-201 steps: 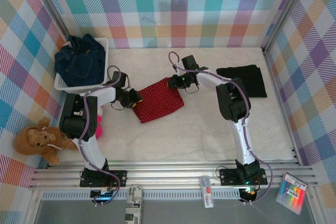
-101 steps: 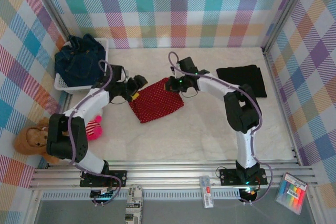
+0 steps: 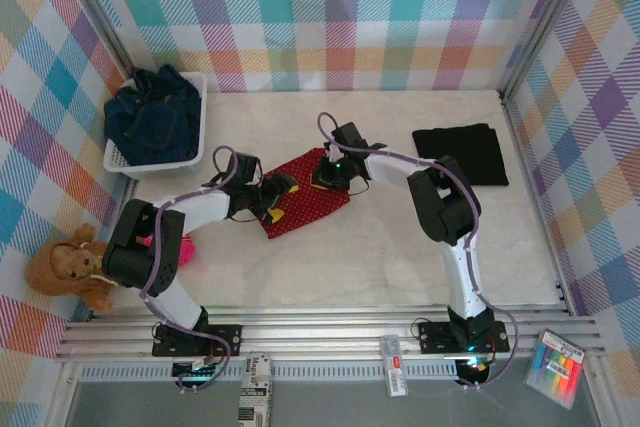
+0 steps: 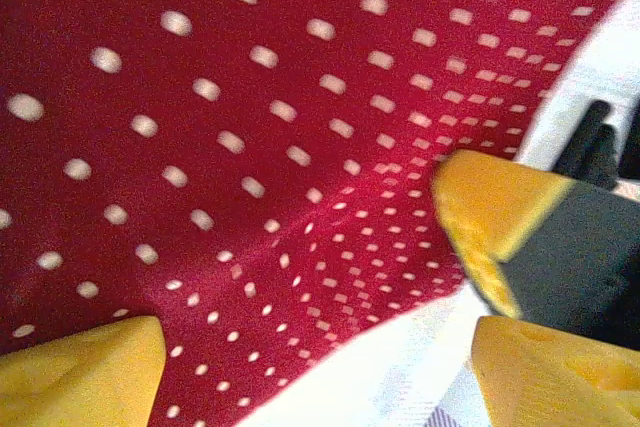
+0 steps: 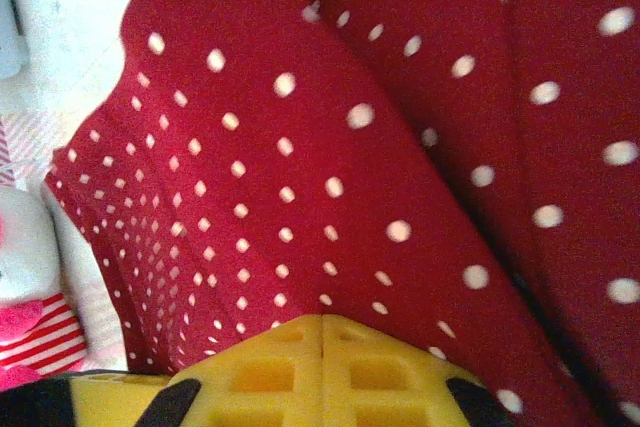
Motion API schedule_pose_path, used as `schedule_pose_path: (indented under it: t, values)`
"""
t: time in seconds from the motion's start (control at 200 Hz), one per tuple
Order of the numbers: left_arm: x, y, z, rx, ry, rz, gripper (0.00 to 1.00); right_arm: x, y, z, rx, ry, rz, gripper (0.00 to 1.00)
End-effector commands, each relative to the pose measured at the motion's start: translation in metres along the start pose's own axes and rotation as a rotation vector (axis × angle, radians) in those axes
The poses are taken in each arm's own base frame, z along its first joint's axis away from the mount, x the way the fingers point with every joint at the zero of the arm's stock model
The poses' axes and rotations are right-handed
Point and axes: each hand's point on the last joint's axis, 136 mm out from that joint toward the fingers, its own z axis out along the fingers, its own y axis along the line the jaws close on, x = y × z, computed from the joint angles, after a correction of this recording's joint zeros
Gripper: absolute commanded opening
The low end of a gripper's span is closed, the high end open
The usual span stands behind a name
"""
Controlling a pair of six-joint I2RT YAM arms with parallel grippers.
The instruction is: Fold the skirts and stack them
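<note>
A red skirt with white dots (image 3: 312,195) lies spread on the white table between my two grippers. My left gripper (image 3: 278,193) sits at its left edge, open; in the left wrist view the yellow fingers (image 4: 85,372) stand wide apart over the cloth's hem (image 4: 300,277). My right gripper (image 3: 322,175) is at the skirt's upper edge, its yellow fingertips (image 5: 322,337) pressed together with the dotted cloth (image 5: 330,147) running right up to them. A folded black skirt (image 3: 462,153) lies flat at the far right. Dark blue denim skirts (image 3: 152,117) are heaped in the basket.
The white mesh basket (image 3: 190,159) stands at the back left. A brown plush toy (image 3: 70,267) and a pink one (image 3: 182,247) lie beside the left arm; the pink striped toy (image 5: 30,342) also shows past the skirt's edge. Checked walls close in three sides.
My left gripper has opened and swung down to the skirt's left edge, which has shifted right. My right gripper has shut at the skirt's upper edge.
</note>
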Motion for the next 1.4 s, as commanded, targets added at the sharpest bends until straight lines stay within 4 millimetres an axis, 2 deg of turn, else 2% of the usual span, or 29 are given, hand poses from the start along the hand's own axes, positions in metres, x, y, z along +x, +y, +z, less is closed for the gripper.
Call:
schedule_pose_path:
  t: [0.0,0.075,0.19,0.28,0.35,0.385,0.425,0.49,0.51,0.555,0.64,0.67,0.71,0.83,0.96,1.06,1.21,1.395]
  values:
    - [-0.001,0.024,0.001,-0.064,-0.021,-0.021,0.81,0.007,-0.025,0.003,0.086,0.009,0.051,0.0]
    - [-0.003,0.045,-0.004,-0.145,-0.036,0.025,0.82,0.018,-0.035,0.003,0.111,0.017,0.115,0.0]
    - [-0.016,0.071,-0.016,-0.325,-0.062,0.214,0.9,0.039,-0.029,0.002,0.059,0.006,0.211,0.01]
    - [-0.02,0.068,-0.02,-0.331,-0.039,0.33,0.98,0.044,-0.021,-0.004,0.011,-0.037,0.274,0.05]
    - [-0.015,0.05,-0.025,-0.283,0.012,0.383,1.0,0.036,-0.008,-0.018,-0.045,-0.098,0.285,0.17]
    - [-0.01,0.031,-0.028,-0.23,0.043,0.413,1.0,0.031,-0.003,-0.025,-0.061,-0.122,0.278,0.24]
    - [-0.004,0.009,-0.033,-0.177,0.058,0.448,1.0,0.024,0.007,-0.037,-0.08,-0.143,0.251,0.4]
    - [0.002,-0.021,-0.042,-0.119,0.049,0.496,1.0,0.016,0.015,-0.049,-0.071,-0.142,0.203,0.49]
    - [0.003,-0.032,-0.045,-0.103,0.041,0.509,1.0,0.015,0.014,-0.052,-0.05,-0.14,0.191,0.5]
    - [0.005,-0.047,-0.05,-0.073,0.03,0.517,1.0,0.012,0.004,-0.058,0.029,-0.153,0.171,0.63]
    - [0.002,-0.065,-0.051,-0.03,0.01,0.49,1.0,0.012,-0.019,-0.066,0.148,-0.183,0.179,0.71]
    - [-0.001,-0.068,-0.05,-0.026,0.0,0.483,1.0,0.013,-0.025,-0.068,0.167,-0.191,0.178,0.81]
    - [-0.007,-0.069,-0.048,-0.032,-0.019,0.472,1.0,0.013,-0.031,-0.069,0.182,-0.202,0.168,1.0]
    - [-0.02,-0.061,-0.039,-0.125,-0.042,0.447,1.0,0.015,-0.041,-0.067,0.178,-0.201,0.104,0.99]
    - [-0.027,-0.04,-0.038,-0.329,-0.077,0.526,1.0,0.022,-0.029,-0.057,0.021,-0.123,0.02,0.99]
    - [-0.029,-0.026,-0.038,-0.462,-0.071,0.577,0.98,0.028,-0.025,-0.05,-0.022,-0.068,0.006,0.97]
    - [-0.03,-0.012,-0.033,-0.539,-0.039,0.577,0.97,0.034,-0.021,-0.043,-0.071,-0.027,0.033,0.94]
    - [-0.029,0.011,-0.013,-0.662,0.038,0.569,0.99,0.04,-0.019,-0.034,-0.113,0.01,0.087,0.93]
